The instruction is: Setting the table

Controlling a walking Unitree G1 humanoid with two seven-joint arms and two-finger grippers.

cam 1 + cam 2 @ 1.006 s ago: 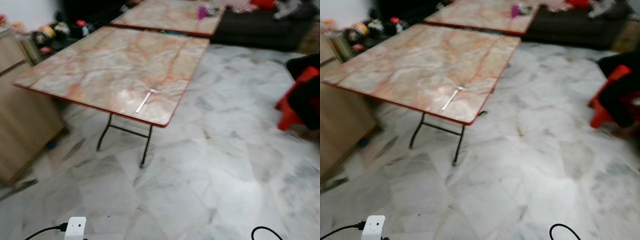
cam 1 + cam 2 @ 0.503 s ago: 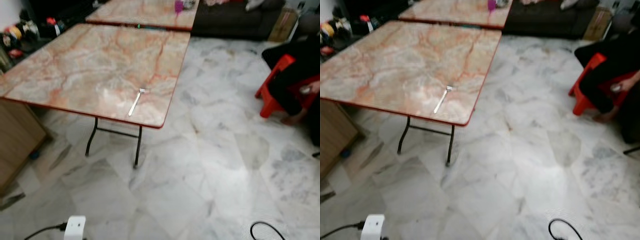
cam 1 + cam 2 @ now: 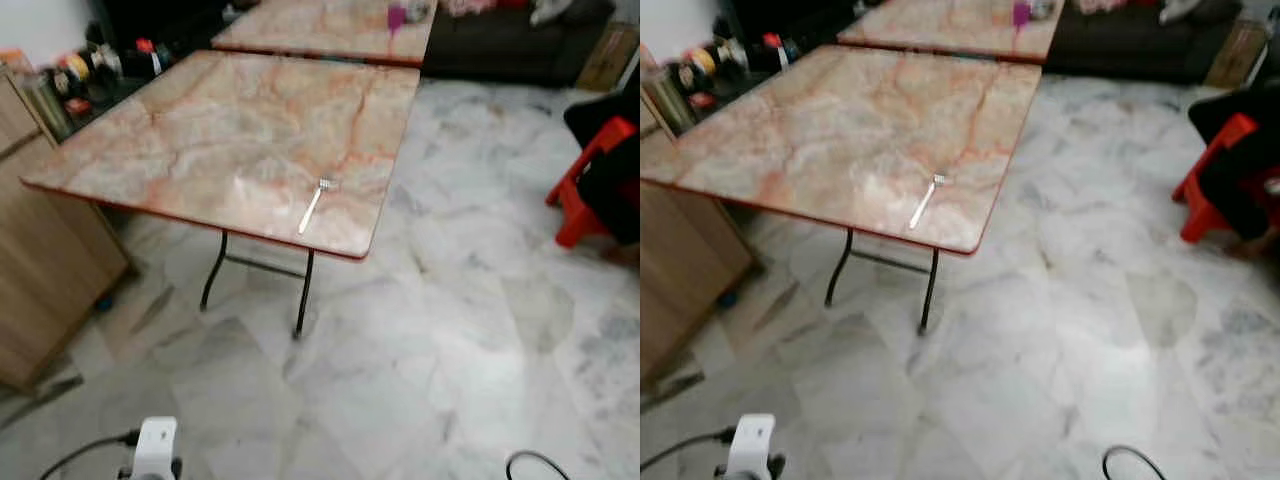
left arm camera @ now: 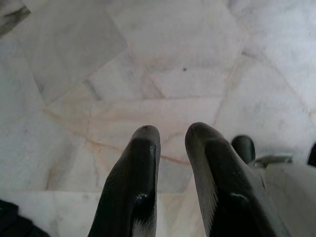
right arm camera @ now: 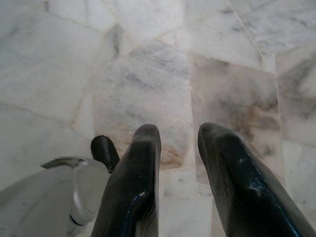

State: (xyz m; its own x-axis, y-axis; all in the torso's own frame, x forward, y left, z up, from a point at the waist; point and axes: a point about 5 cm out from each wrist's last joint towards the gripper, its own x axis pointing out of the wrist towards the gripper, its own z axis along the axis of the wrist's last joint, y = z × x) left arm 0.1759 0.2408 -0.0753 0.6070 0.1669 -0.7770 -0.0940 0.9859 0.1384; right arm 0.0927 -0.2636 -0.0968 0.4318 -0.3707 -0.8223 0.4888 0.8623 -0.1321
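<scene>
A silver fork (image 3: 314, 205) lies alone near the front right corner of a folding table (image 3: 230, 130) with a pinkish marble top. The table stands ahead of me and to my left. Both arms hang low, away from the table. In the left wrist view my left gripper (image 4: 173, 131) points down at the marble floor, fingers slightly apart, holding nothing. My right gripper (image 5: 178, 131) hangs the same way over the floor, open and empty.
A second marble table (image 3: 330, 25) with a purple cup (image 3: 396, 17) stands behind the first. A wooden cabinet (image 3: 40, 260) is at the left, a dark sofa (image 3: 510, 45) at the back. A person sits on a red chair (image 3: 590, 190) at right. Cables (image 3: 530, 465) trail below.
The whole picture has swung, first one way and then back, so the camera moved. The fork stays in the same place on the table.
</scene>
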